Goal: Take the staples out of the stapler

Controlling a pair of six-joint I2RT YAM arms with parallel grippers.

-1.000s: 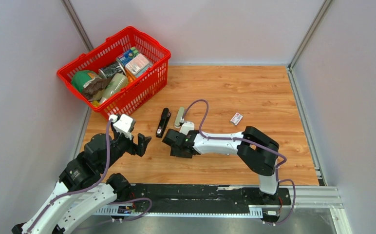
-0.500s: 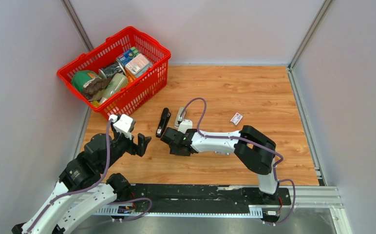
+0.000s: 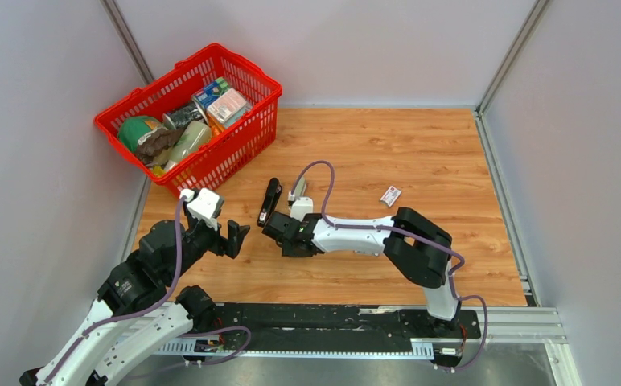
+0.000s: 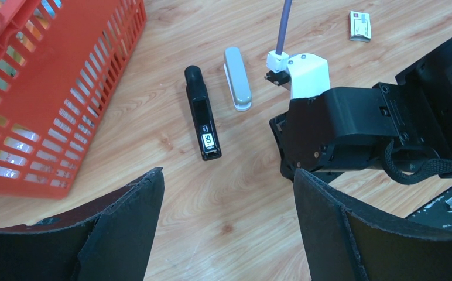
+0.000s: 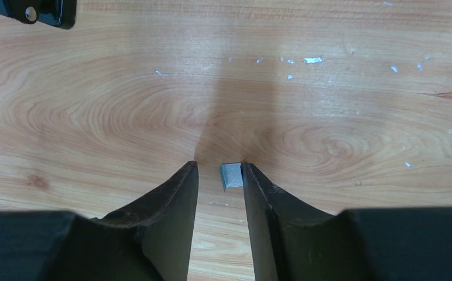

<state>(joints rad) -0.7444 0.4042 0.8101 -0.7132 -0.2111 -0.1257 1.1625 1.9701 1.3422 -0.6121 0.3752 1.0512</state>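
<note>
Right pincer (image 5: pixel 219 167) is low over the bench (image 3: pixel 388 145), fingers only narrowly apart, not clamped. A short strip of the staples (image 5: pixel 230 176) lies on the wood between the tips. It sits against the inner face of the picture-right finger (image 5: pixel 259 193), with a visible gap to the other finger.

The stapler (image 4: pixel 203 120) lies flat on the bench, apart from the tips. Only its black end (image 5: pixel 36 10) shows in the top-left corner of the right wrist view. From above it lies just beyond the right pincer (image 3: pixel 272 231), its near end close to the pincer body.

A grey-beige bar (image 4: pixel 237 79) lies just beside the stapler, roughly parallel to it and not touching. A small white-and-red box (image 4: pixel 360 26) is well apart to the right.

Left pincer (image 4: pixel 226 175) has its fingers wide apart and holds nothing. It sits left of the stapler, on the near side of the red basket (image 3: pixel 191 112).
</note>
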